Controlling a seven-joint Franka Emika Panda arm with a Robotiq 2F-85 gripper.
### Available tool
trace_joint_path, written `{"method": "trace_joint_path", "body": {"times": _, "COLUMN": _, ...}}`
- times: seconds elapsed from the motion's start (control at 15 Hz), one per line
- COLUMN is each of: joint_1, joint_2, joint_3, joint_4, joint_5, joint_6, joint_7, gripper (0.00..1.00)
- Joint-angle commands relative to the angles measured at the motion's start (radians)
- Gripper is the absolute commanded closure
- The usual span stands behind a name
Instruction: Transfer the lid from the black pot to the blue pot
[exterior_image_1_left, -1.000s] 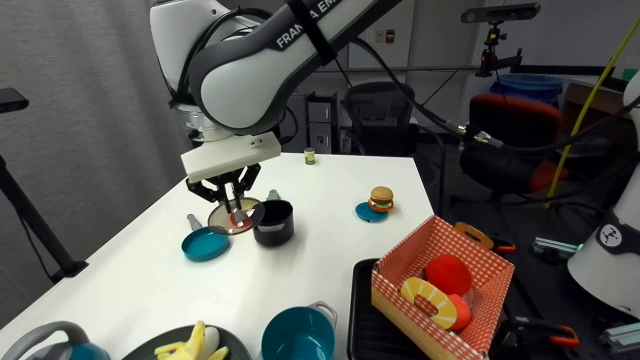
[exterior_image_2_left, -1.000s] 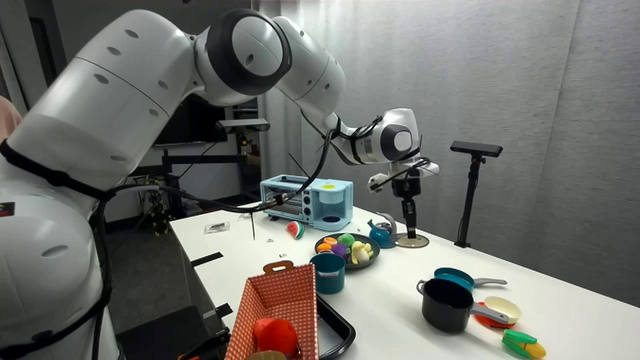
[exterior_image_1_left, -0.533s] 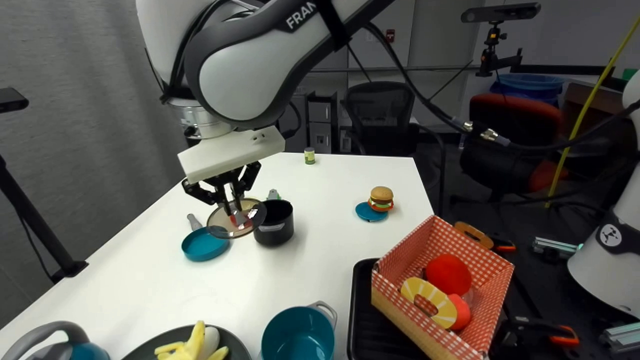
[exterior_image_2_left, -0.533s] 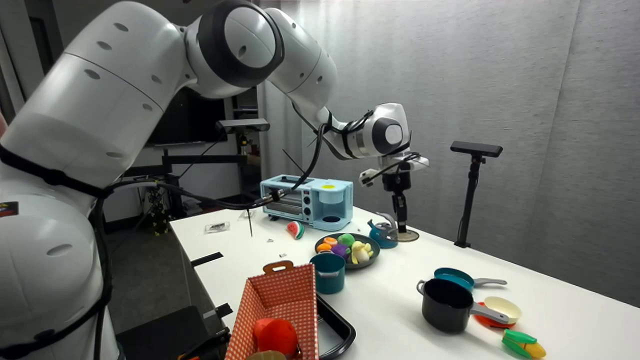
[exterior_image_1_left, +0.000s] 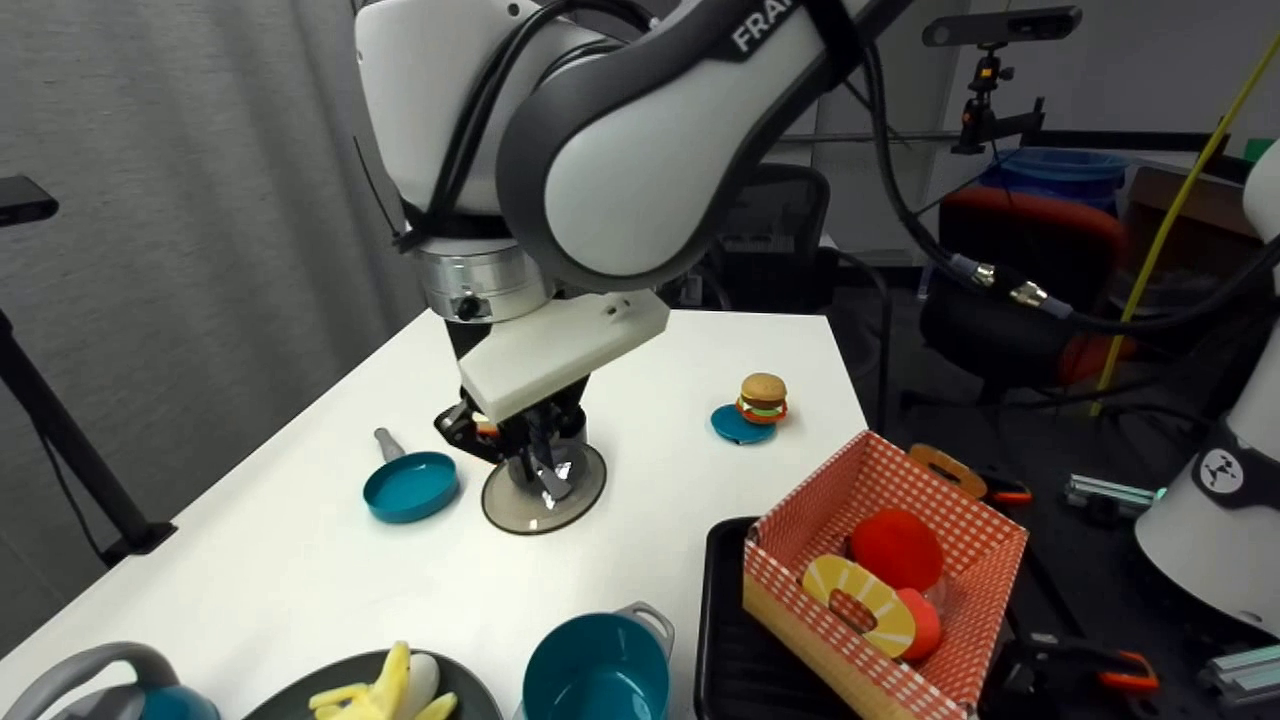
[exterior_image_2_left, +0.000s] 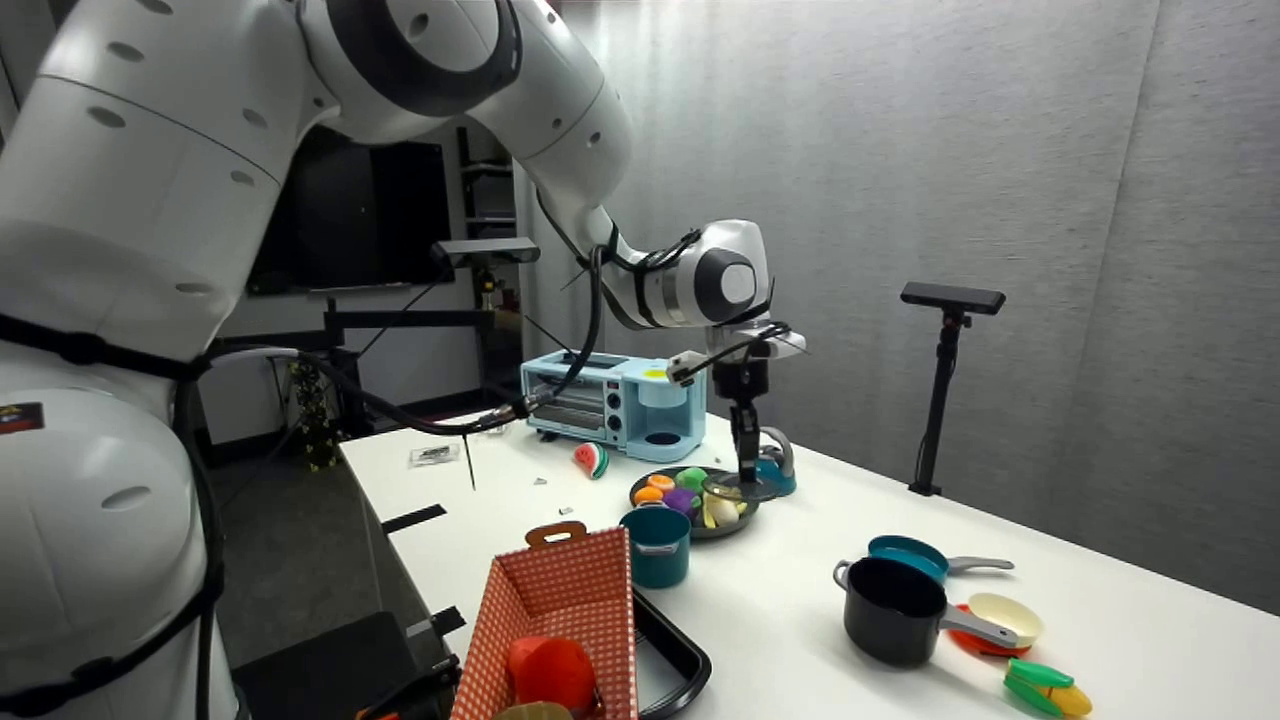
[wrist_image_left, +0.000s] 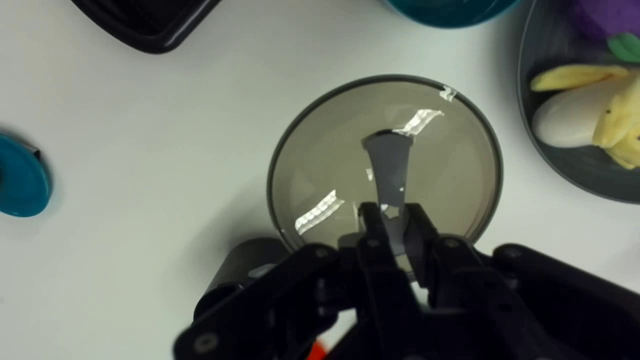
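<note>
- Lid (wrist_image_left: 345, 150): round, see-through, greyish, narrow dark-looking rim; held aloft over the white table (exterior_image_1_left: 330, 570), apart from the blue pot.
- Knob (wrist_image_left: 391, 170) of same: grey, flat-sided, standing between the fingers.
- Gripper (wrist_image_left: 392, 212): black; jaws clenched, grasping the lid by its knob.
- Black pot (exterior_image_2_left: 895, 620): open-mouthed, upright on the table, long grey handle; mostly hidden behind gripper and lid in an exterior view.
- Blue pot (exterior_image_1_left: 597, 670): teal, open-mouthed, upright on the table.
- Dish (wrist_image_left: 590, 170): dark, round, bearing toy food; just beside the blue pot, contact between them not determinable.
- Kettle (exterior_image_2_left: 775, 478): teal, grey looped handle; near the dish.
- Tray (exterior_image_1_left: 735, 640): black, rectangular; near the blue pot, partly covered from sight by the basket.
- Basket (exterior_image_1_left: 890, 475): red-and-white check lining, toy food inside.
- Frying pan (exterior_image_1_left: 410, 488): teal, grey handle; near the black pot.
- Toy hamburger (exterior_image_1_left: 763, 398): beside a flat teal round piece (exterior_image_1_left: 738, 426).
- Countertop oven (exterior_image_2_left: 600, 395): pale blue, beyond the dish in an exterior view.
</note>
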Motion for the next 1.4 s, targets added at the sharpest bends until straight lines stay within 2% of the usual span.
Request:
{"method": "trace_joint_path", "body": {"times": 0.0, "joint_1": 0.020, "joint_2": -0.118, "joint_3": 0.020, "joint_4": -0.145, "joint_5": -0.038, "joint_6": 0.030, "joint_7": -0.010, "gripper": 0.96}}
{"method": "trace_joint_path", "body": {"times": 0.4, "joint_1": 0.013, "joint_2": -0.153, "joint_3": 0.059, "joint_4": -0.189, "joint_5": -0.061, "joint_6": 0.049, "joint_7": -0.079, "gripper": 0.96}}
{"method": "trace_joint_path", "body": {"times": 1.33, "joint_1": 0.038, "joint_2": -0.141, "joint_3": 0.094, "joint_4": -0.147, "joint_5": -0.142, "joint_6": 0.059, "joint_7": -0.246, "gripper": 0.96}}
